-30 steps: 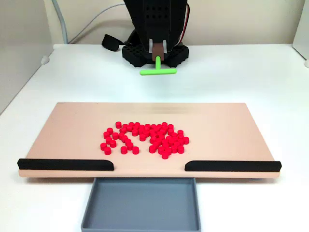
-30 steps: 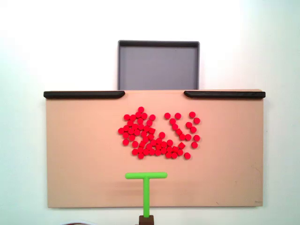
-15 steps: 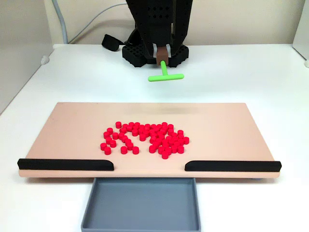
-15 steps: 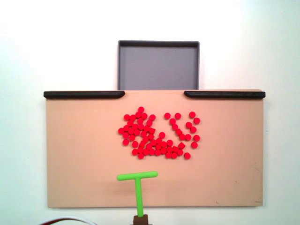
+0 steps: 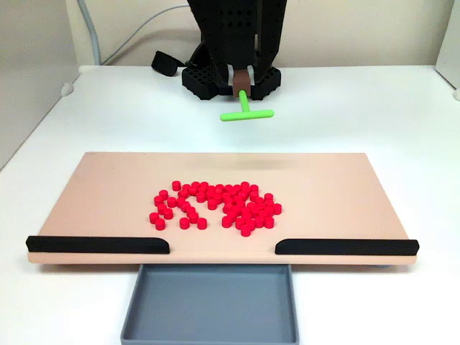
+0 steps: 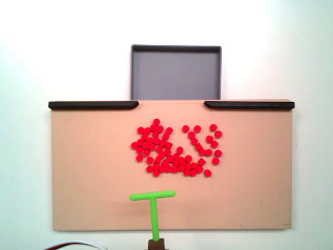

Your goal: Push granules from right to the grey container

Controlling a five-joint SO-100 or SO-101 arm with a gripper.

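The arm's top is running off the frame; its gripper [image 5: 242, 80] is pinching the green stick [image 5: 246, 112], hovering behind the board [image 5: 108, 187], away from the granules [image 5: 215, 205].

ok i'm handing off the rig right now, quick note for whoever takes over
Gripper: shut on the green stick, crossbar raised above the board's robot-side edge, clear of the granules.
Granules: all in one cluster mid-board, in line with the gap between the black strips.
Grey container: empty, beyond that gap.
Done: nothing pushed in.
Left: sweep the whole cluster through the gap.
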